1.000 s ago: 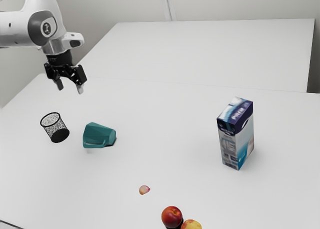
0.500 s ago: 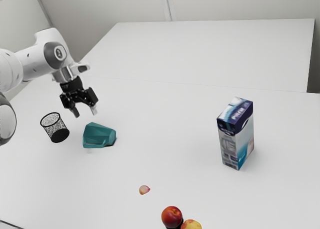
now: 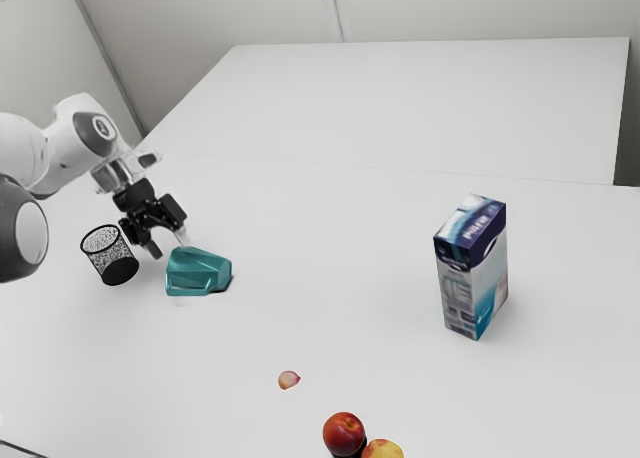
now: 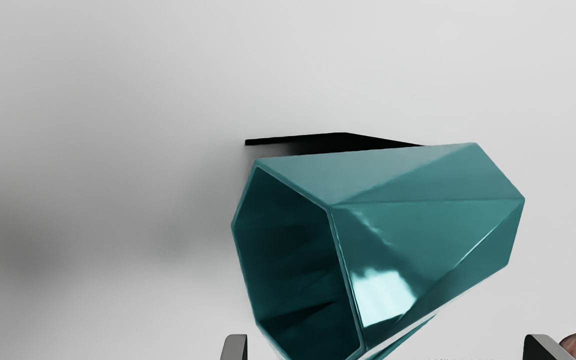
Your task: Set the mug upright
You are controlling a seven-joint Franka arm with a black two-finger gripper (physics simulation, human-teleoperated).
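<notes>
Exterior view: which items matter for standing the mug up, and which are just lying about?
Job:
- teal faceted mug, on its side
- black two-finger hand, open

Just lying about:
- black mesh cup
- tall blue-and-white carton
- small pinkish clove
- round red fruit
- round yellow-red fruit

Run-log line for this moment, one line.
mug: on its side | pincer: open, near mug | upright: not yet | mesh cup: near mug

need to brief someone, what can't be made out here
Teal faceted mug, wrist view: part of the rim, cut by the bottom edge.
Small pink clove, wrist view: one side, behind a finger of the black gripper.
Yellow-red round fruit, exterior view: lower part, cut by the bottom edge.
Blue-and-white carton, exterior view: back, behind its near faces.
</notes>
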